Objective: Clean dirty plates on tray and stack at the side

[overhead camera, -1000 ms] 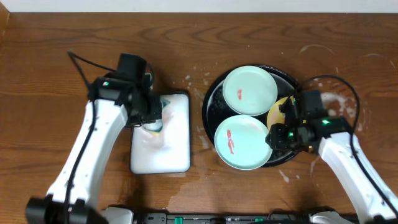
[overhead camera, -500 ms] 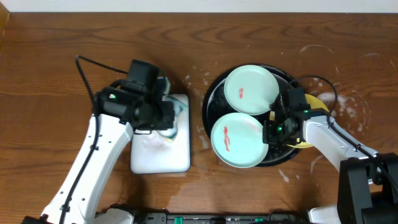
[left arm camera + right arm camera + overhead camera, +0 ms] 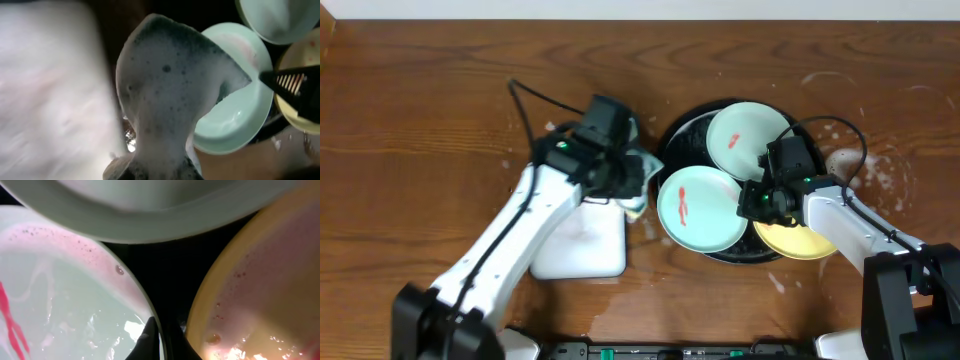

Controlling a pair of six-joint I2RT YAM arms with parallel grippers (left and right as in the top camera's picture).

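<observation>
Foamy sponge [image 3: 170, 95] in closed left jaws; mint plate [image 3: 695, 210] rim in closed right jaws

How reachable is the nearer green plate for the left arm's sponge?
Likely yes: the sponge is beside the plate's left rim, nothing between; the right gripper pinches only the opposite edge.

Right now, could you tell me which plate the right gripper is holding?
The front mint-green plate, with the long red smear: the right gripper pinches its rim. The rear mint-green plate and the yellow plate are not gripped.
</observation>
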